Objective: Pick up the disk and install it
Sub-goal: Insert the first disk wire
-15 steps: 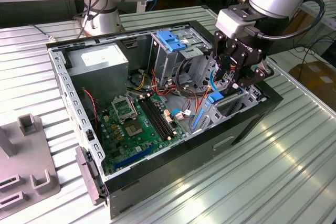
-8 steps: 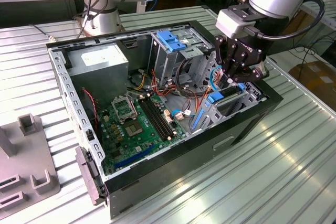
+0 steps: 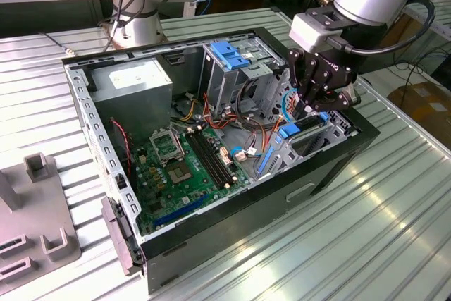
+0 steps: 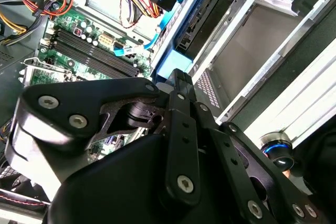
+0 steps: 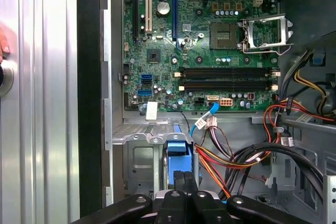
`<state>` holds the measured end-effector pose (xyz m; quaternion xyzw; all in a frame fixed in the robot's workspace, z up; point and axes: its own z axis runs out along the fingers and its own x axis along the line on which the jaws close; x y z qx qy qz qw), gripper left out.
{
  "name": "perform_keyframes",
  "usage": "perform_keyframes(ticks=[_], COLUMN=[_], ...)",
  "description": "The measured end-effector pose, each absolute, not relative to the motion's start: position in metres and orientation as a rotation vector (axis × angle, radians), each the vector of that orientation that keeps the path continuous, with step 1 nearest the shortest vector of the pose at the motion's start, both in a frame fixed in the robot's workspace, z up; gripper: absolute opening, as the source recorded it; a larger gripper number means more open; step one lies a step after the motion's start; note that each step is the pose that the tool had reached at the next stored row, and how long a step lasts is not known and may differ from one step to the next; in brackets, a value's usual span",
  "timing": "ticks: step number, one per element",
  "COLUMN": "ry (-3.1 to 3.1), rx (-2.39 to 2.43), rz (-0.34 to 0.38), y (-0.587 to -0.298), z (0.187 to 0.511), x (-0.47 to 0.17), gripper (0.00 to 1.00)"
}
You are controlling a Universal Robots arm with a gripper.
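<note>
Gripper (image 3: 308, 107) is low inside the open PC case (image 3: 254, 206), over the metal drive bay (image 3: 337, 126) at the corner toward the exterior view's right. In both wrist views the fingertips (image 5: 179, 182) are pressed together with no gap, and nothing is visibly pinched. The disk (image 3: 303, 134) stands on edge in that bay, dark body between its blue rails, and looks mostly in. The tips are right at the blue rail end; can't tell if they actually touch. My read: closed fingers make a narrow pusher that fits the slot and bears on the rail rather than the drive body, so this is seating, not grasping. The closest clutter is the red/yellow/black cable bundle (image 5: 236, 156) just beside the bay, plus a blue data cable (image 5: 202, 121) looping near it. Both lie alongside the slot, not across it, as far as I can see. The motherboard (image 5: 210, 51) is next over. The drive cage with the blue latch (image 3: 229, 54) and the power supply (image 3: 134, 79) are well apart. A grey fixture (image 3: 35, 234) sits on the slatted table (image 3: 394, 202), out of the way.
</note>
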<state>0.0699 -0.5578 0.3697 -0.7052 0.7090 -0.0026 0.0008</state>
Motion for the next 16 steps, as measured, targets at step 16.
perform_keyframes(ticks=[16], ry=[2.221], rx=[-2.22], rz=[-0.008], y=[-0.558], z=[0.369], x=[0.107], gripper=[0.1])
